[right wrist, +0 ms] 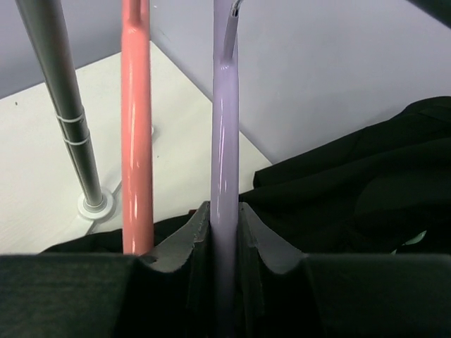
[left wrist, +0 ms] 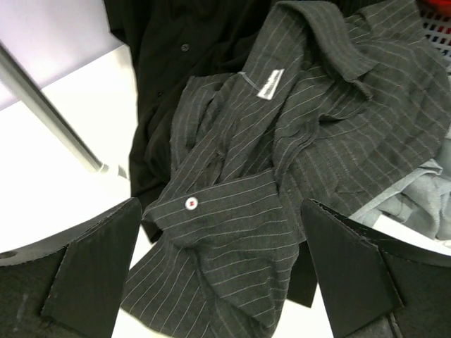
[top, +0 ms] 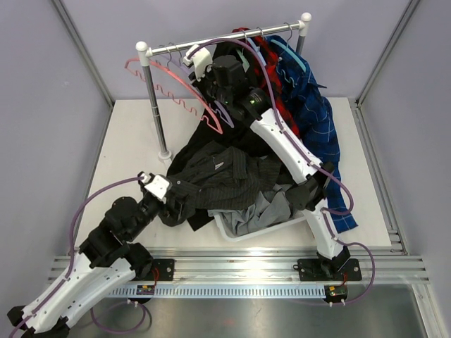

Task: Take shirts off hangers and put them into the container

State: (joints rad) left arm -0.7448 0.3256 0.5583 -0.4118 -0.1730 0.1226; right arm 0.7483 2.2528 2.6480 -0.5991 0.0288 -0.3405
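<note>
My right gripper (right wrist: 224, 211) is shut on the bar of a purple hanger (right wrist: 225, 127), up by the rail (top: 225, 39); in the top view this gripper (top: 213, 95) sits beside the hanging black shirt (top: 211, 137). A bare pink hanger (right wrist: 136, 120) hangs just left of it. A dark pinstriped shirt (left wrist: 282, 162) lies draped over the near-left rim of the white container (top: 243, 234), with a grey shirt (top: 266, 210) inside. My left gripper (left wrist: 220, 204) stands open just above the pinstriped cuff. Red plaid (top: 271, 67) and blue plaid (top: 316, 120) shirts hang at the right.
The rail's left post (top: 156, 113) stands on the table with its round foot (right wrist: 94, 204) close to the black cloth. Purple cables loop from both arms. Metal frame rails run along the table's near edge (top: 239, 267).
</note>
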